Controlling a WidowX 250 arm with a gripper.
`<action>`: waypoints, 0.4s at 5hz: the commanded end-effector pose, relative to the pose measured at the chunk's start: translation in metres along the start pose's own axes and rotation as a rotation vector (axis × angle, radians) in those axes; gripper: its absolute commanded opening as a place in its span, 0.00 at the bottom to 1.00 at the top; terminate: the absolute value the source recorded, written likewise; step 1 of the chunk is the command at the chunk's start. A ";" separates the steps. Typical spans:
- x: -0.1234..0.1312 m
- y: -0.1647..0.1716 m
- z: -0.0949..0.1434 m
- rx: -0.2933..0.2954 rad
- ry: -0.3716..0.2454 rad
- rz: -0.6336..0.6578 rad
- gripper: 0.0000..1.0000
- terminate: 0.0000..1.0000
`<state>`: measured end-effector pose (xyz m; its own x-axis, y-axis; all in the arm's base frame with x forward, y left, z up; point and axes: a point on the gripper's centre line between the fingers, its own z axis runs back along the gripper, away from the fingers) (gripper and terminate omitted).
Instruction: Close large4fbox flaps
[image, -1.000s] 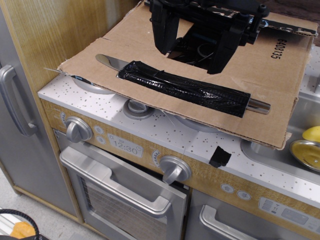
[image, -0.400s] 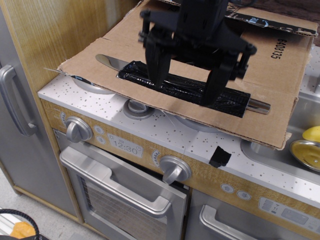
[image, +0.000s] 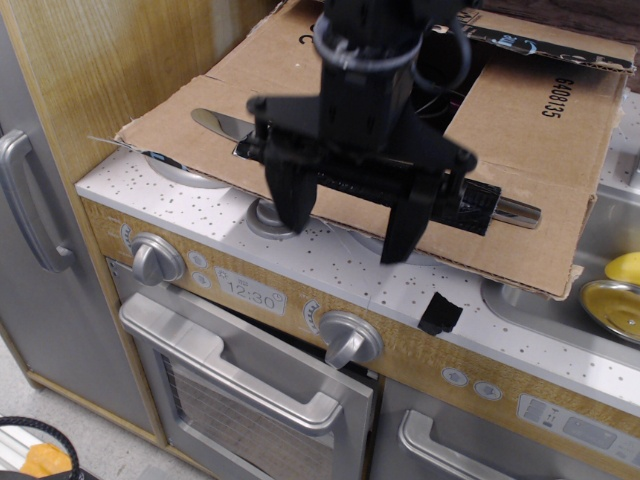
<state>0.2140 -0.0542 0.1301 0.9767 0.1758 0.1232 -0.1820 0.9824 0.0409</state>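
The large brown cardboard box, printed "6408135", lies on the toy stove top. Its biggest flap spreads flat toward me over the counter and bears a silver rod wrapped in black tape. My black gripper hangs open over the flap's front edge, fingers pointing down, one finger left and one right. It holds nothing. It hides the middle of the taped rod.
The white speckled counter has a burner ring and a black tape scrap. Oven knobs and an oven door handle are below. A sink with a yellow dish is at right. A wooden panel stands at left.
My gripper has come forward and down from the box's back to the flap's front edge, staying open. The box and flap have not moved.
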 end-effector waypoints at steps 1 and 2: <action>-0.003 0.002 -0.022 -0.075 -0.091 0.018 1.00 0.00; 0.006 0.003 -0.032 -0.114 -0.129 -0.009 1.00 0.00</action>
<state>0.2214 -0.0478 0.0937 0.9555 0.1615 0.2468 -0.1465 0.9861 -0.0779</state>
